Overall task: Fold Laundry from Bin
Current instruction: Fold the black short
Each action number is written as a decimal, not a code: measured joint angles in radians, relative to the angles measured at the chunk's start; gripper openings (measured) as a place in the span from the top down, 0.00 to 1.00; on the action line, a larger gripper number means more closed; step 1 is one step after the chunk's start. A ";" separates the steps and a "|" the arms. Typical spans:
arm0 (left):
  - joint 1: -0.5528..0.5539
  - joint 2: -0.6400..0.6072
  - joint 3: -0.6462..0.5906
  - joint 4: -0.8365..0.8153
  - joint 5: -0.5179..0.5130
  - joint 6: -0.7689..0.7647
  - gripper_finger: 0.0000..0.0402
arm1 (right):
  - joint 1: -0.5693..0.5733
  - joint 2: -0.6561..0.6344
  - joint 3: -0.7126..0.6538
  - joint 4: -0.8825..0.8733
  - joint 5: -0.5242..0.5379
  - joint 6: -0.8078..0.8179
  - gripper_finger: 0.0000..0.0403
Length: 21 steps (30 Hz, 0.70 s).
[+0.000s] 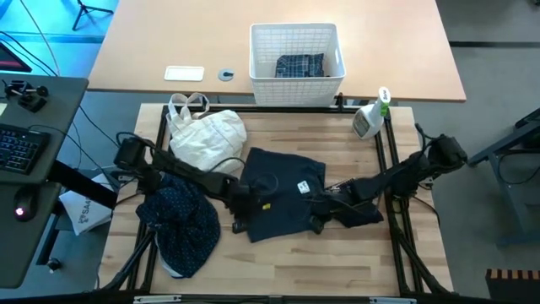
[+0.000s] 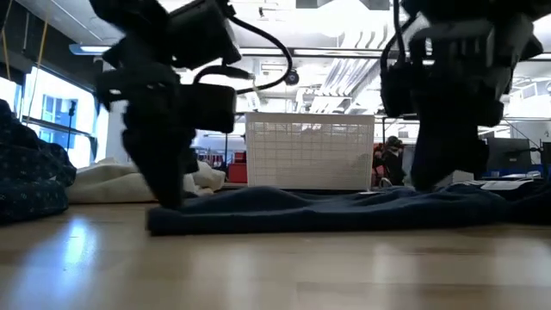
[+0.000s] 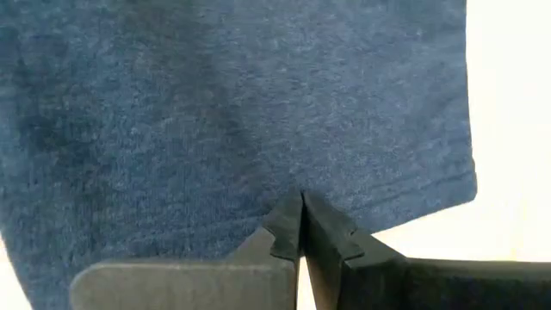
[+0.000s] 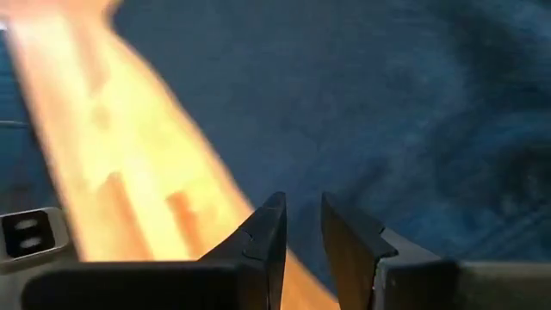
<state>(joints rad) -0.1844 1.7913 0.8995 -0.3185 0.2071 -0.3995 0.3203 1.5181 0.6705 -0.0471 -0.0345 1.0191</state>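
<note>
The plain dark navy shirt point(image 1: 283, 190) lies spread flat on the wooden table point(image 1: 337, 262), middle of the work area, label showing. The left gripper point(image 1: 239, 213) is down at its near-left corner with its fingers pressed together on the hem, pinching the cloth edge, as the left wrist view shows. The right gripper point(image 1: 319, 221) is down at the near-right edge with its fingers point(image 4: 263, 237) a narrow gap apart; whether any cloth sits in that gap I cannot tell.

Left of the shirt, the navy dotted shirt point(image 1: 179, 221) sits in a crumpled heap, and the cream-white cloth bag point(image 1: 207, 135) lies just behind it, touching the spread shirt's far-left corner. The white lattice bin point(image 1: 295, 76) stands on the far table with the blue-and-white plaid shirt point(image 1: 299, 65) inside. A spray bottle point(image 1: 369, 118) rests at the far-right corner.

The risk is an uneven lift: if the right side has no real hold, only the left corner rises and the fold skews. The thin pinch on the hem could also slip. A wide sweep could snag the bag or the dotted heap.
</note>
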 joint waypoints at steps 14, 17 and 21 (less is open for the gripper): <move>0.035 -0.346 -0.005 -0.263 -0.056 -0.178 1.00 | -0.130 -0.150 0.075 -0.248 0.133 0.050 0.83; 0.084 -0.339 -0.005 -0.253 -0.084 -0.279 1.00 | -0.218 -0.126 0.052 -0.276 0.139 0.114 0.83; 0.128 -0.311 -0.005 -0.232 -0.125 -0.328 1.00 | -0.322 -0.035 0.027 -0.203 0.088 0.015 0.83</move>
<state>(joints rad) -0.0559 1.4799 0.8940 -0.5505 0.0824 -0.7272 -0.0015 1.4831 0.6979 -0.2499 0.0532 1.0336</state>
